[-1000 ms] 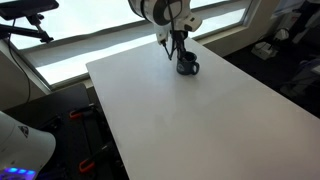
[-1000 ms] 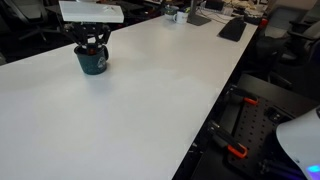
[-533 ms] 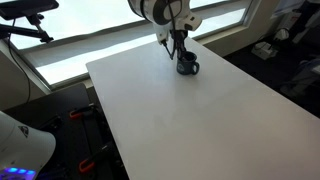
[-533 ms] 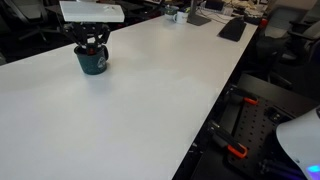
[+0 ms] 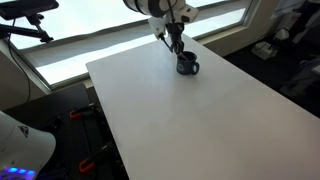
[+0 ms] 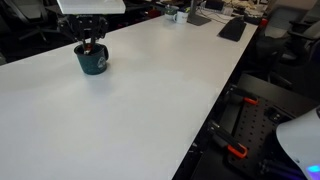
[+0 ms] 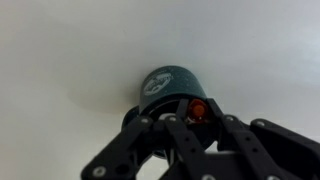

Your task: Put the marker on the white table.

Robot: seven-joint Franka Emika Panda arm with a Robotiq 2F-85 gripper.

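The white table point(image 5: 190, 120) carries a dark mug point(image 5: 187, 66) near its far corner. Just above the mug, the gripper point(image 5: 177, 50) is clamped on the marker point(image 7: 198, 109), whose reddish end shows between the fingers over the mug's mouth.

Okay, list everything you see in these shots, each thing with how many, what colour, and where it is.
white table: one, white, fills the middle of both exterior views.
mug: one, dark teal-green, upright on the table near its window-side end, directly under the gripper.
marker: one, dark with a red part, between the gripper's fingers above the mug, not on the table.
flat dark object: one, black, on the table's far end; too small to identify.
window: one strip, bright, behind the table.
arm: one, white, reaching in from above the mug.
gripper: one, black, pointing down over the mug, closed on the marker.
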